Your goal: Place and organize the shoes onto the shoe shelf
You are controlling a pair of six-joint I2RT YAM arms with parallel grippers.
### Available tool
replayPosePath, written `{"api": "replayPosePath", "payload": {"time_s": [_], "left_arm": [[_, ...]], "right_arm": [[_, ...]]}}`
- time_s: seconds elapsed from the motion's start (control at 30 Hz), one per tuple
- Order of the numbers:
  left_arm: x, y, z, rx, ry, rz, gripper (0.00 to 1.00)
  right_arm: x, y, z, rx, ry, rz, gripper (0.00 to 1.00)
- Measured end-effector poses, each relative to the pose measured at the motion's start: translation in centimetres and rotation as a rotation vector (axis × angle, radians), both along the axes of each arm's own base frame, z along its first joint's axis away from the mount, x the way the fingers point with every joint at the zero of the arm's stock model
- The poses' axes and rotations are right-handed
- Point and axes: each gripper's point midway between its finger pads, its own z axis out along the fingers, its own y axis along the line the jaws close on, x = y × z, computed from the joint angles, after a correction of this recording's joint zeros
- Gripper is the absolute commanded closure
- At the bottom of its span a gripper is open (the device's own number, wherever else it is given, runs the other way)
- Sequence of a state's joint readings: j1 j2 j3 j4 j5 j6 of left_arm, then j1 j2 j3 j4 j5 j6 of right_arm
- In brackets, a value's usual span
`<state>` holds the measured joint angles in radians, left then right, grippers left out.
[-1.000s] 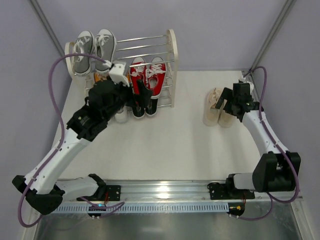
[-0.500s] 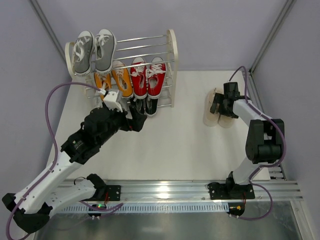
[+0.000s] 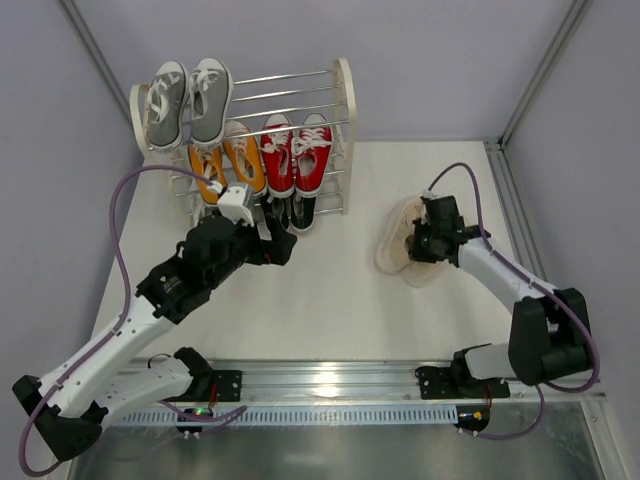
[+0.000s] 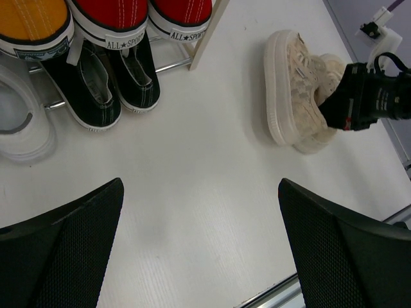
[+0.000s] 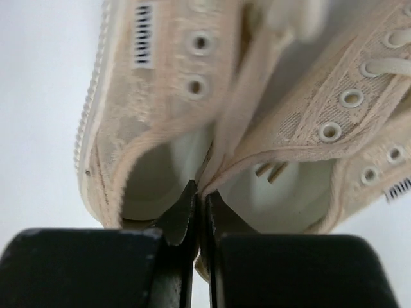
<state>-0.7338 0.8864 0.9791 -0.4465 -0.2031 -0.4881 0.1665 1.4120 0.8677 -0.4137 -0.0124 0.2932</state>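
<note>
Toward the surface's right edge, the right hand (image 5: 200,197) pinches both beige sneakers (image 5: 160,109) by their collars.
Long axes run roughly near-to-far; the shoe shelf (image 3: 343,130) stands far-left, beside the released left hand (image 3: 272,238).

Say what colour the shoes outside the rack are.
They are beige lace-up fabric sneakers; see left wrist view.

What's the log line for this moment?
right gripper: shut on beige pair, pinching both inner collars | left gripper: open, empty | shelf: grey pair, orange pair, red pair, black pair on it
</note>
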Motion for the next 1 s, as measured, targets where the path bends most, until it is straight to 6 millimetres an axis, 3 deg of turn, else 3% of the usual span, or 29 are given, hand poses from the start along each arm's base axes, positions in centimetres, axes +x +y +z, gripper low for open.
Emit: {"api": "replayPosePath", "payload": {"time_s": [0.13,0.27,0.4,0.53,0.7,0.73,0.77,0.83,0.9,1.0], "left_arm": [[0.1,0.0,-0.3,0.004,0.01,0.008,0.0],[0.0,0.0,-0.7,0.001,0.025,0.013,0.0],[-0.1,0.1,-1.9,0.008,0.051,0.019,0.0],[-0.4,0.3,-3.2,0.019,0.082,0.025,0.0],[-0.9,0.8,-4.0,0.016,0.098,0.039,0.0],[-0.9,0.9,-4.1,0.013,0.1,0.041,0.0],[-1.0,0.9,-4.1,0.01,0.102,0.043,0.0],[-1.2,1.0,-4.4,0.007,0.107,0.044,0.0],[-1.3,1.0,-4.9,0.009,0.114,0.043,0.0],[-1.7,1.1,-6.3,0.02,0.135,0.041,0.0]], "right_arm": [[-5.5,6.2,2.1,0.114,0.011,0.165,0.96],[-10.2,9.7,3.8,0.208,0.013,0.265,0.96],[-14.4,13.1,3.9,0.241,0.058,0.362,0.96],[-16.8,16.0,2.2,0.217,0.118,0.428,0.96],[-17.6,17.7,0.6,0.158,0.123,0.427,0.94],[-17.7,18.0,0.7,0.155,0.118,0.43,0.86],[-17.7,18.5,1.0,0.156,0.11,0.433,0.62],[-17.7,19.8,1.9,0.177,0.086,0.443,0.42],[-17.5,21.3,3.5,0.214,0.044,0.462,0.01],[-17.2,21.9,5.6,0.251,-0.02,0.461,0.03]]}}
